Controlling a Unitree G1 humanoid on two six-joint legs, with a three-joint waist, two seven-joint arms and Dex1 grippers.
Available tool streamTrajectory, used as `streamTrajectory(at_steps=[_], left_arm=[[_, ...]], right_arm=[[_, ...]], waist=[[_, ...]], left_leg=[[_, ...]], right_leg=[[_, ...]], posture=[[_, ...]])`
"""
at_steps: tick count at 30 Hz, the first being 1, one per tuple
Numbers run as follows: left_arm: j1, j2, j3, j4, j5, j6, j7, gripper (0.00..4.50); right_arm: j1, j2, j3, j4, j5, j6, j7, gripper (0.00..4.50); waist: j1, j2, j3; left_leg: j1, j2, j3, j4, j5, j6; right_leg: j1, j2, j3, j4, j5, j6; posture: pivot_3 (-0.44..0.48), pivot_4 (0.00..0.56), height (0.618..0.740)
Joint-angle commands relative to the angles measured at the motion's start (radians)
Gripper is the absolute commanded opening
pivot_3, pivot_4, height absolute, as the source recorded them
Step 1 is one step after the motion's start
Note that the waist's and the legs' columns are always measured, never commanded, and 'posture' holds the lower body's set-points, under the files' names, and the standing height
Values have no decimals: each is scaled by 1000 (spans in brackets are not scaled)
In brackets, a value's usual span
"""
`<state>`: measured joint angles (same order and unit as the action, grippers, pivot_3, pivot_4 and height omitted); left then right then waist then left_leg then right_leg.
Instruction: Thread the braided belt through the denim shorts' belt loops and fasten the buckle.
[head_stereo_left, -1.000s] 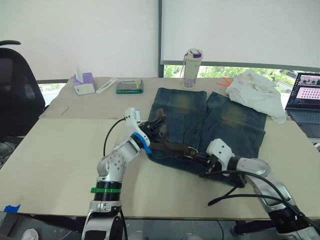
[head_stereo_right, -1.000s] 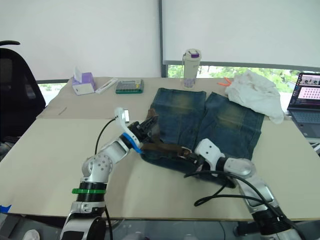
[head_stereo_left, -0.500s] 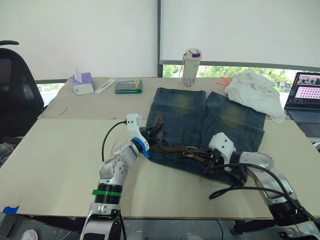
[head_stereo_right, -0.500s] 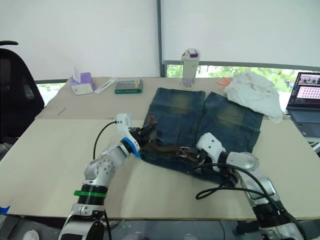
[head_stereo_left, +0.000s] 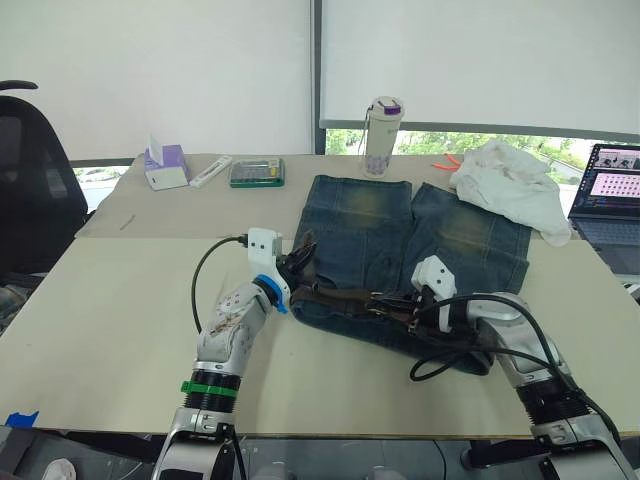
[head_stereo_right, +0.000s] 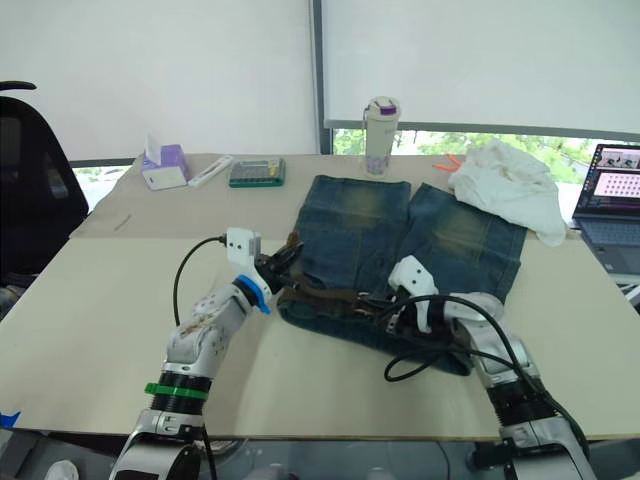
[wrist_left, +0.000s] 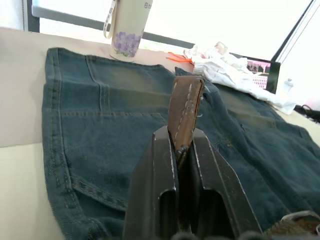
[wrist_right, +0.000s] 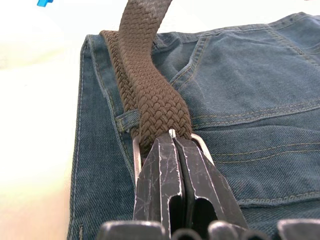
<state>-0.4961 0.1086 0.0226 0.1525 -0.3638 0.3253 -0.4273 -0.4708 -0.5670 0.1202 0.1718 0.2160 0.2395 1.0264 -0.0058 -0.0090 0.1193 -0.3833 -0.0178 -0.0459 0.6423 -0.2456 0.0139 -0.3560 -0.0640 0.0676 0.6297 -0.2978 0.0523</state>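
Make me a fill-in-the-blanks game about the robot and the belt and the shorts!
1. The left gripper pinches the brown leather tip of the braided ____.
2. The right gripper is closed at the silver ____, which lies on the denim shorts.
3. Behind the shorts stands a bottle with a ____ lid.
4. The white cloth lies beside the ____ with a lit screen.

Missing words: belt, buckle, purple, laptop

Bright, even daylight comes through the wide window (head_stereo_left: 480, 140) behind the pale beige worktop (head_stereo_left: 120, 300), under drawn white roller blinds (head_stereo_left: 160, 70). Shadows are soft and faint. In the wrist views the background window glare washes out to white, and the black end effector fingers (wrist_right: 165, 185) close to the lens look slightly soft.
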Motion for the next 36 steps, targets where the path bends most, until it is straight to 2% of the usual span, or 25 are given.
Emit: streamTrajectory(at_steps=[1,4,8,11,19,26,36], left_arm=[[26,11,-17,-66,21,-38,-20,0],[44,21,-19,-75,37,-54,-15,0],[65,79,-82,-50,174,-168,-7,0],[64,63,-68,-38,166,-175,9,0],[59,63,-72,-21,183,-194,-6,0],[55,57,-68,-13,181,-193,-9,0],[66,51,-70,-24,183,-193,-5,0]], right_arm=[[-42,-12,22,62,-22,-53,55,57],[-51,-12,29,81,-18,-46,83,57],[-56,-16,40,92,-17,-17,120,57],[-63,-16,45,115,-33,-29,127,57],[-108,33,-57,127,81,-33,137,57],[-124,32,-49,161,46,-66,127,57],[-101,5,40,240,-85,-123,135,57]], waist=[[-2,0,0],[-4,0,0],[-6,0,0],[-5,0,0],[-6,0,0],[-6,0,0],[-6,1,0]], left_leg=[[0,0,0,0,0,0],[0,0,0,0,0,0],[0,0,0,-1,0,0],[0,0,0,-1,0,0],[0,-1,0,-1,0,0],[0,-1,0,-1,0,0],[0,-1,0,-1,0,0]], right_leg=[[0,0,0,0,0,0],[0,0,0,0,0,0],[0,-1,0,0,0,0],[0,-2,-1,0,0,0],[-1,-5,-1,1,0,0],[-1,-5,-2,1,0,0],[-1,-5,-2,1,0,0]], posture=[[0,150,740],[0,150,740],[0,150,740],[0,150,740],[0,150,740],[0,150,740],[0,150,740]])
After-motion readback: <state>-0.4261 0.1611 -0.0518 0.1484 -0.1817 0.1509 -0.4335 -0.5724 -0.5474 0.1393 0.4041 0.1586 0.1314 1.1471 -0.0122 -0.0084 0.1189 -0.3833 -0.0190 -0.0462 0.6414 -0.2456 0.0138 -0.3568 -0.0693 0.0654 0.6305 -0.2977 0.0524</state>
